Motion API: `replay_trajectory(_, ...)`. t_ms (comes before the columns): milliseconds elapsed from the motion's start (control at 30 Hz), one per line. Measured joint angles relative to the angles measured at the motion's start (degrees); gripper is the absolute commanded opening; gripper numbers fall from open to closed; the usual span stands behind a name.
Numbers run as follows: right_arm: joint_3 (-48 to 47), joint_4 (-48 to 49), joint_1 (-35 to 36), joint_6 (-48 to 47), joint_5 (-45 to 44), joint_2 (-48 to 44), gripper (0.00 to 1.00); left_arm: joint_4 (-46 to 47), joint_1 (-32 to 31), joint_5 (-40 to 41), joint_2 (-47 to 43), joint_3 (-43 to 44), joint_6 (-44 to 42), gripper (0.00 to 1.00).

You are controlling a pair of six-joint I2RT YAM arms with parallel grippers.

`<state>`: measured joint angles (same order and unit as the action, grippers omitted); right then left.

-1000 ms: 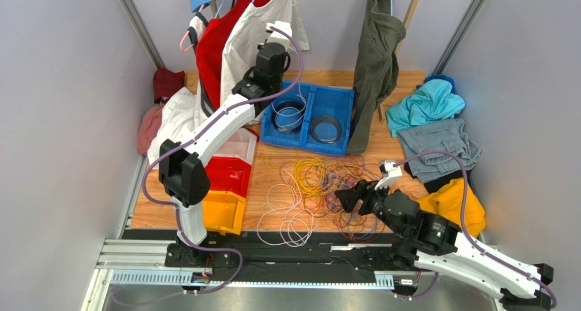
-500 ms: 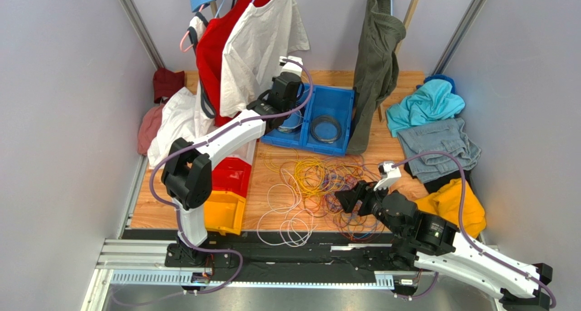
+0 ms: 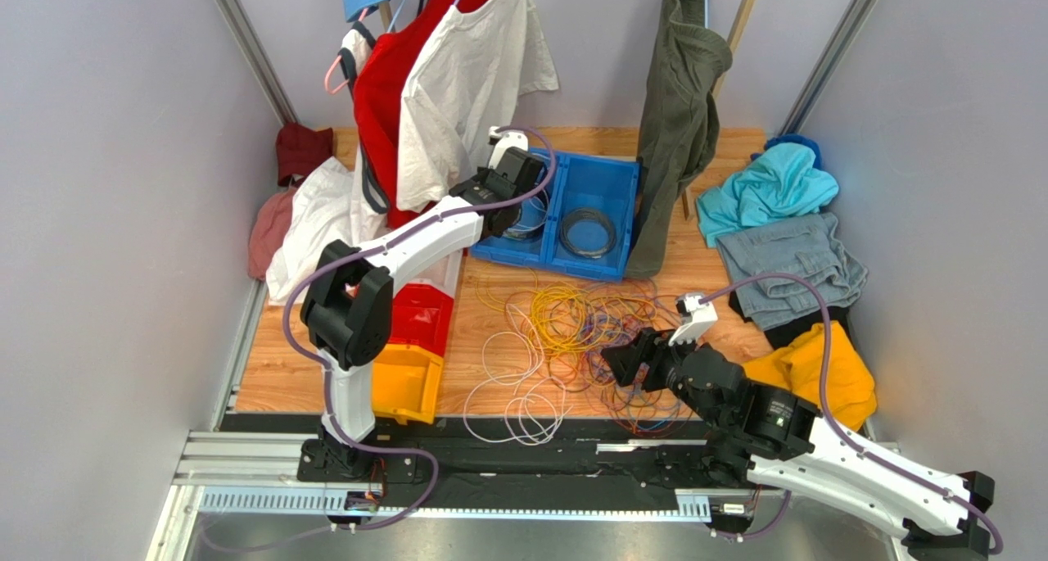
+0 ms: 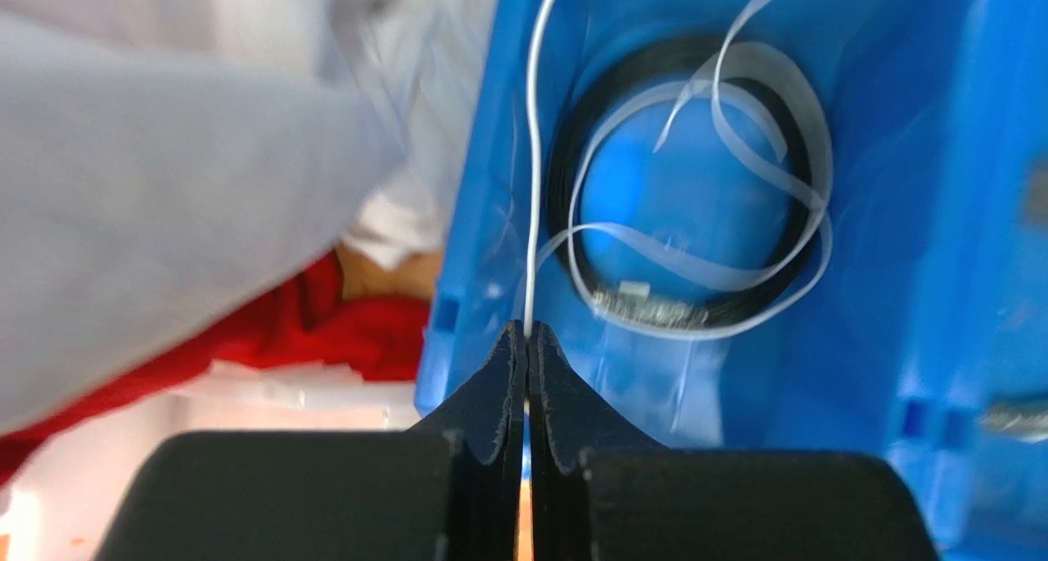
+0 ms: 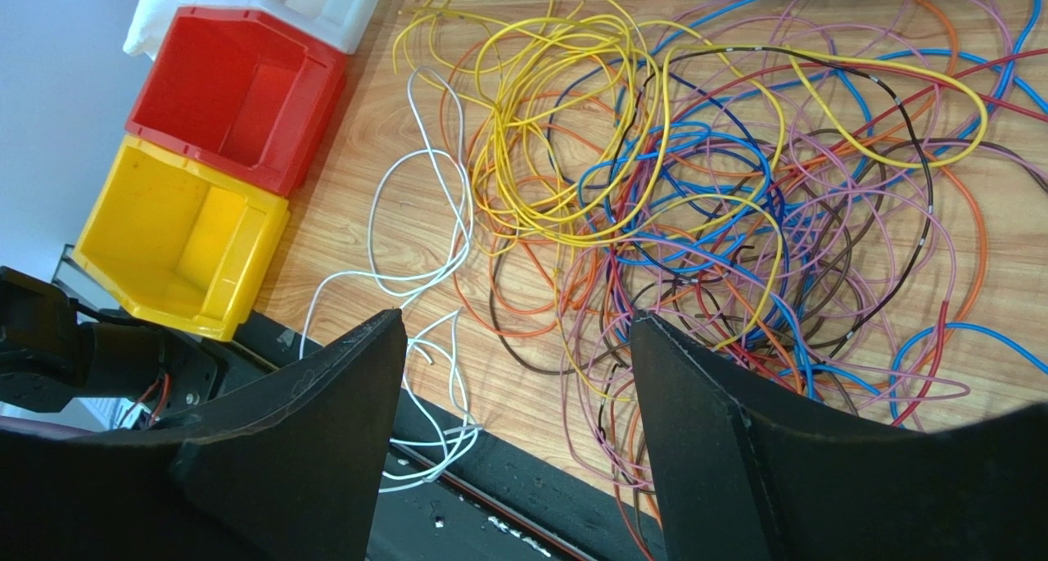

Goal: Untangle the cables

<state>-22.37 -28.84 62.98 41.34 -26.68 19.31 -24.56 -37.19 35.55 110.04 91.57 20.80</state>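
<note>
Wooden tabletop (image 3: 277,383) bears tangled multicoloured cables (image 5: 689,205); left fingers (image 4: 498,389) pinch a white strand (image 4: 531,217), right fingers (image 5: 308,463) gape.

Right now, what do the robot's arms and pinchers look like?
Both arms are white tubes with chunky black joints: the left arm and the right arm. A thin lilac hose loops along each. The left gripper and right gripper have flat black wedge-shaped fingers.
</note>
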Motion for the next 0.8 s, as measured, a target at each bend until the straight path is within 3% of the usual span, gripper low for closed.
replay_trajectory(133,0.0,0.0,0.0,0.0,0.2,0.6,0.71,-2.3,0.3,-2.9,3.5,2.4,0.8,0.0)
replay_trajectory(233,0.0,0.0,0.0,0.0,0.1,0.4,0.71,-4.4,0.6,-4.5,8.9,10.4,0.6,0.0)
replay_trajectory(267,0.0,0.0,0.0,0.0,0.1,0.3,0.71,-4.7,0.6,-5.1,10.8,13.4,0.4,0.05)
replay_trajectory(300,0.0,0.0,0.0,0.0,0.0,0.2,0.71,-4.9,0.8,-5.7,12.4,16.1,0.2,0.22)
replay_trajectory(367,0.0,0.0,0.0,-0.1,-0.2,0.0,0.71,-5.5,1.1,-6.8,14.0,19.1,-0.5,0.37)
replay_trajectory(400,0.0,0.0,0.0,-0.2,-0.3,0.0,0.71,-5.7,1.3,-7.1,14.1,19.6,-0.5,0.5)
replay_trajectory(500,0.0,0.0,0.0,-0.2,-0.3,0.0,0.71,-5.7,1.8,-7.2,13.5,18.8,-0.9,0.59)
replay_trajectory(733,0.0,0.0,0.0,-0.2,-0.3,0.1,0.71,-5.9,2.1,-6.8,4.1,9.7,-0.4,0.64)
replay_trajectory(767,0.0,0.0,0.0,-0.2,-0.3,0.0,0.71,-5.6,1.9,-6.8,2.1,8.5,-0.3,0.95)
replay_trajectory(800,0.0,0.0,0.0,-0.2,-0.3,0.0,0.71,-5.0,1.6,-6.6,-0.7,6.6,-0.2,0.99)
